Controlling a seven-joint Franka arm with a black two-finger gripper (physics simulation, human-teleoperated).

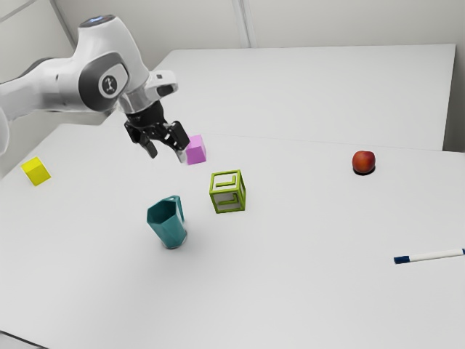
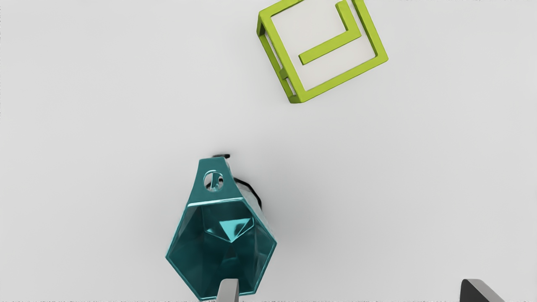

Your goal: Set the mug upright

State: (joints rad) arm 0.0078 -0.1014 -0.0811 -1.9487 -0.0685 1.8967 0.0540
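Observation:
The teal mug (image 1: 169, 227) stands on its base in the exterior view, its opening facing up and its handle on the side toward the pink block. Higher than the mug and apart from it is my gripper (image 1: 166, 153), open with nothing held. In the wrist view I look down into the hollow of the mug (image 2: 230, 251), where one fingertip overlaps the rim in the picture. Wide apart at the bottom edge stand the two tips of the gripper (image 2: 350, 289). Part of the mug's base is hidden behind its body.
A green-framed cube (image 1: 228, 192) sits near the mug, also seen as the green cube (image 2: 327, 46) in the wrist view. Behind is a pink block (image 1: 195, 150). Farther off lie a yellow block (image 1: 35, 171), a red fruit (image 1: 363, 161) and a white marker (image 1: 432, 256).

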